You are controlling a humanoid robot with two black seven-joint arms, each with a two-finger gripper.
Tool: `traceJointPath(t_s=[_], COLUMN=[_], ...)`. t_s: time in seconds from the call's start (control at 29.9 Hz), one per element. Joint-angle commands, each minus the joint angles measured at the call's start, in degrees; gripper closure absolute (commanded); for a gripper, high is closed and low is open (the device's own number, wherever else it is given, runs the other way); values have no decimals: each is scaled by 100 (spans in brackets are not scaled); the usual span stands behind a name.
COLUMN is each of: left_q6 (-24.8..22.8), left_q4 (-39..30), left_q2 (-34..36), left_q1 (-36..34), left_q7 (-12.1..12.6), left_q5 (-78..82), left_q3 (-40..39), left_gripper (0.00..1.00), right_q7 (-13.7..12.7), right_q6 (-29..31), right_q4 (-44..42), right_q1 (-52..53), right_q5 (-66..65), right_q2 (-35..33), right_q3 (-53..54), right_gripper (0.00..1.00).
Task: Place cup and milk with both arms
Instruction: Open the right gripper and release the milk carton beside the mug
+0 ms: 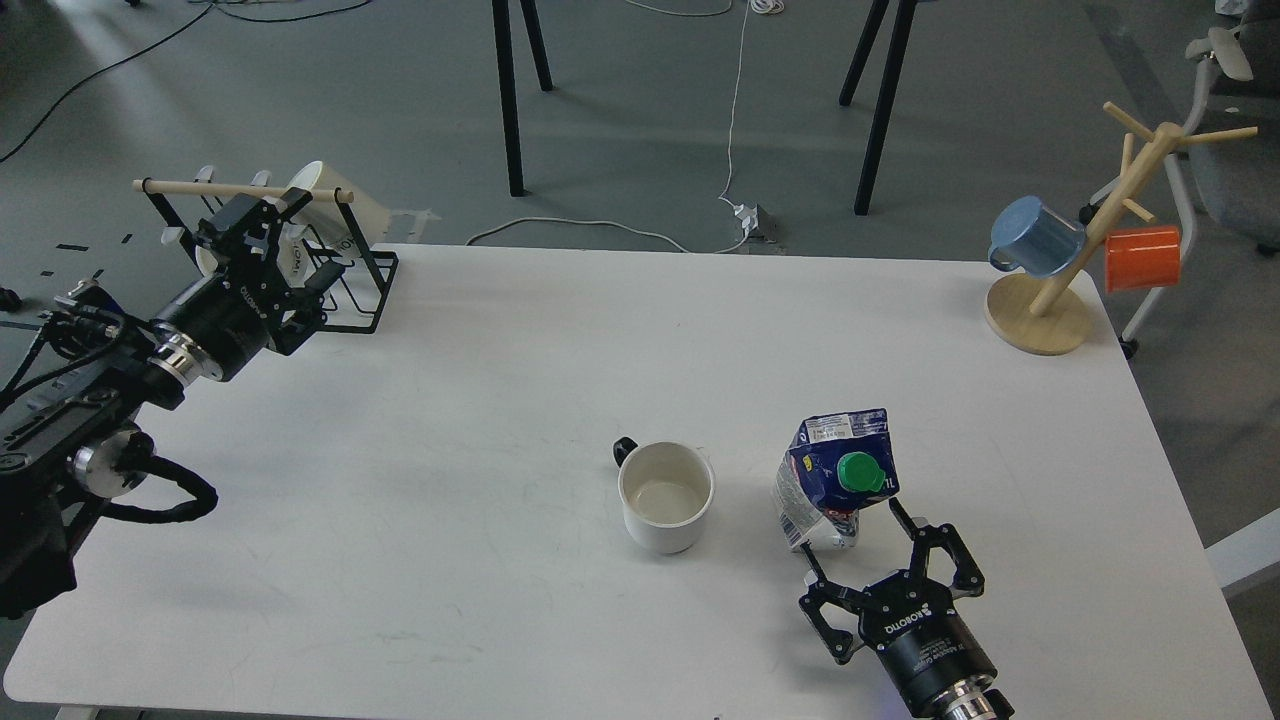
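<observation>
— So where do things stand?

— Cup [666, 497] sits mid-counter [500, 400], milk [836, 478] just right of it. My right gripper [880, 560] is spread wide just near of the milk, empty; my left gripper [268, 235] is far left by the rack [350, 290], open too.

— Risk?

— That dented carton could tip if a finger nudges it.

Cup [666, 497] beside milk [836, 478] on white table [500, 380], right end effector [862, 548] open near carton base
</observation>
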Motion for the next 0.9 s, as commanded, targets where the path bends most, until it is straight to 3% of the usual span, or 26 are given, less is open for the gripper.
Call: traceJointPath(t_s=[0.0,0.2,0.33,0.47,0.64,0.74,0.87], left_q6=[0,0,0,0,0,0,0], left_q4=[1,10,10,10,10,10,10], left_q2=[0,-9,0,0,9,18,26], left_q1=[0,0,0,0,0,0,27], left_q7=[1,1,1,1,1,1,1], left_q5=[0,1,0,0,-8,-8,-17], left_q3=[0,0,0,-9,-18,-18,-26], left_gripper=[5,5,5,5,5,5,4], right_q7=[0,0,0,0,0,0,0], right_q6=[-1,-1,-1,-1,-1,-1,-1], right_q4=[277,488,1102,1288,1148,780,-151], right_q1=[-314,-1000,-1378,-1616,-1669,-1468,-20], right_q5=[-1,-53,-53,8,104,254,272], right_q2=[-342,-1054,-1984,-2803,-3305,-3297,-3288], right_q3=[9,61,316,982,2142,2767,2699], right_gripper=[2,2,2,2,2,2,2])
